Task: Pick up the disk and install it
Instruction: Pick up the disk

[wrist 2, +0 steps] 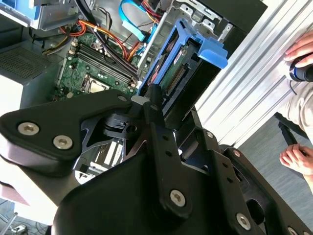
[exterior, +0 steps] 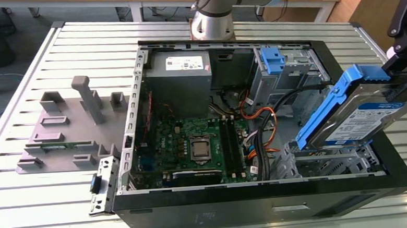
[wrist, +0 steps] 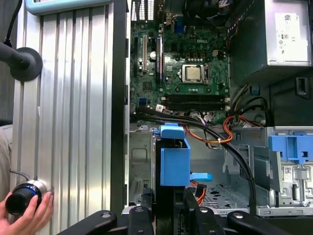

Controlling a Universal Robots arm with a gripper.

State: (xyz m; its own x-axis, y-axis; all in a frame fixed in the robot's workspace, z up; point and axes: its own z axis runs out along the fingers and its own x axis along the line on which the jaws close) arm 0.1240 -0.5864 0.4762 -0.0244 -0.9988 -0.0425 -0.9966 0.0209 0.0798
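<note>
Slatted table (exterior: 60, 48) | open case (exterior: 264, 205) | gripper (exterior: 405, 82) clamps disk (exterior: 360, 119) (tilted), seemingly just above drive cage (exterior: 325, 165) | orange cables (exterior: 263, 134) beside

No print but "DELL" on the green motherboard is coming through clearly enough to read. A white-and-blue label is lying on the flat silver-grey disk (exterior: 357, 120), its lines of print too small to make out. A white sticker with dark print is sitting on the grey metal power-supply box (exterior: 178, 64) in the exterior view, and it is proving equally illegible.

The disk (exterior: 357, 117) tilts above the case (exterior: 263, 195) (stand (exterior: 65, 133) at exterior view's left).
</note>
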